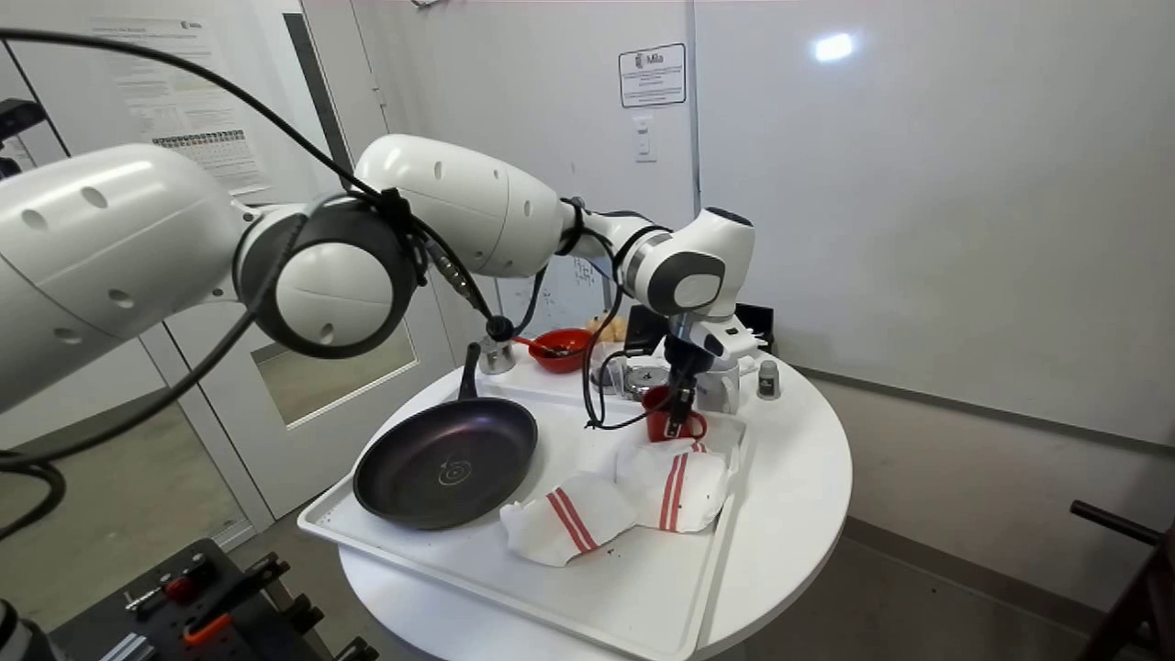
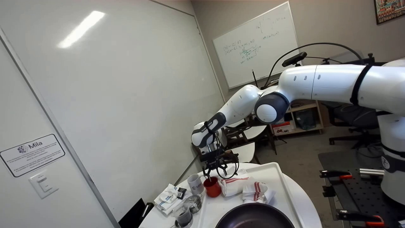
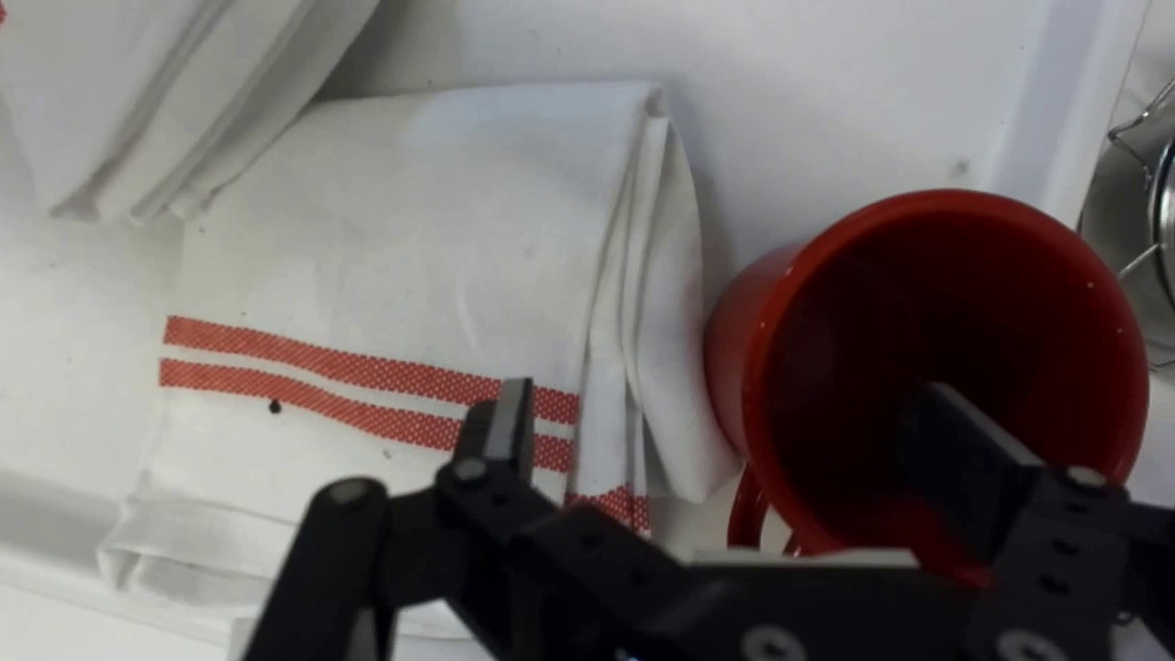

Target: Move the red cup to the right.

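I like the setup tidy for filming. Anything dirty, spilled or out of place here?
Mildly: in the wrist view, a dark speck lies on the folded towel, beside a red stripe, and a faint spot marks the white tray. Both stand out on pale surfaces, possibly crumbs or dirt. I see no spill.

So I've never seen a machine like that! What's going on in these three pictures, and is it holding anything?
That's a robot arm with black fingers at its end. Two pictures come from cameras standing outside it, looking from different places. The close-up comes from its wrist camera, looking down.

On the round table is a white tray with a frying pan, folded striped towels and a red mug. In the close-up, the fingers are apart: one reaches into the mug, the other is outside it. So nothing looks gripped.
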